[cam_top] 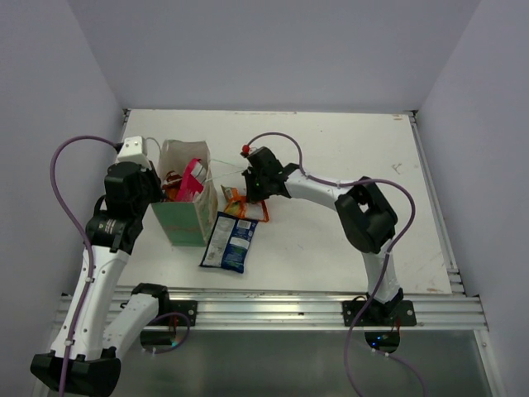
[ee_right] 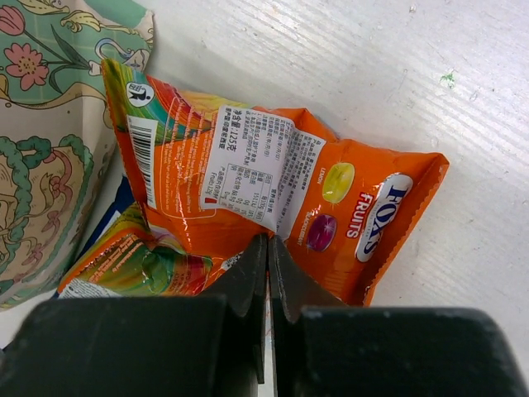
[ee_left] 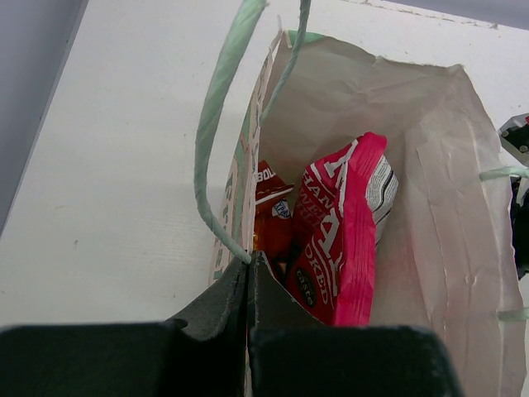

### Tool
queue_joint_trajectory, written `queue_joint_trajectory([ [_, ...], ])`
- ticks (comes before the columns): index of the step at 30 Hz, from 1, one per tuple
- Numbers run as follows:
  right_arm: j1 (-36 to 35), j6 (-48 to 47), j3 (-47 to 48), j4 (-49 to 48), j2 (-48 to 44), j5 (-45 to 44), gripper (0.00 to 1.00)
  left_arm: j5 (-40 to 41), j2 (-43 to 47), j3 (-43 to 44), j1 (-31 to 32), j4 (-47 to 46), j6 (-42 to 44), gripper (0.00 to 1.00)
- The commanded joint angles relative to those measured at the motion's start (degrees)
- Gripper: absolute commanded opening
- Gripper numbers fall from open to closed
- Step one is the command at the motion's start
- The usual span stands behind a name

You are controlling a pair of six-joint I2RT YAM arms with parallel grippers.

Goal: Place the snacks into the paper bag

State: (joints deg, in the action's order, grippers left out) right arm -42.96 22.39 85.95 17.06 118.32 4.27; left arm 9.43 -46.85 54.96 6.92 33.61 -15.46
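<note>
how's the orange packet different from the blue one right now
The orange packet is pinched by the right gripper; the blue packet lies free, untouched. Orange is crumpled beside the paper bag; blue lies flat, nearer the arms. Both are foil packets outside the bag.

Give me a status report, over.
Left gripper shut on paper bag rim. Right gripper shut on orange packet. Magenta packet bagged; blue packet beside bag.
</note>
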Motion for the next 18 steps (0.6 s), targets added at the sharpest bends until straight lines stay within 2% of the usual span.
queue_joint_trajectory([
  [1, 0.0, -0.9, -1.7, 3.9, 0.8, 0.0, 0.00, 0.2, 0.6, 0.0, 0.3, 0.4, 0.3, 0.00],
  [5, 0.1, -0.7, -2.5, 5.7, -0.2, -2.9, 0.00, 0.6, 1.1, 0.0, 0.3, 0.7, 0.4, 0.00],
  [12, 3.1, -2.7, -5.9, 12.5, -13.6, -15.2, 0.00, 0.9, 1.5, -0.2, 0.3, 0.7, 0.6, 0.00],
  [18, 3.7, -6.4, 2.6, 21.6, -21.1, -24.4, 0.00, 0.1, 1.4, -0.5, 0.3, 0.1, 0.3, 0.00],
])
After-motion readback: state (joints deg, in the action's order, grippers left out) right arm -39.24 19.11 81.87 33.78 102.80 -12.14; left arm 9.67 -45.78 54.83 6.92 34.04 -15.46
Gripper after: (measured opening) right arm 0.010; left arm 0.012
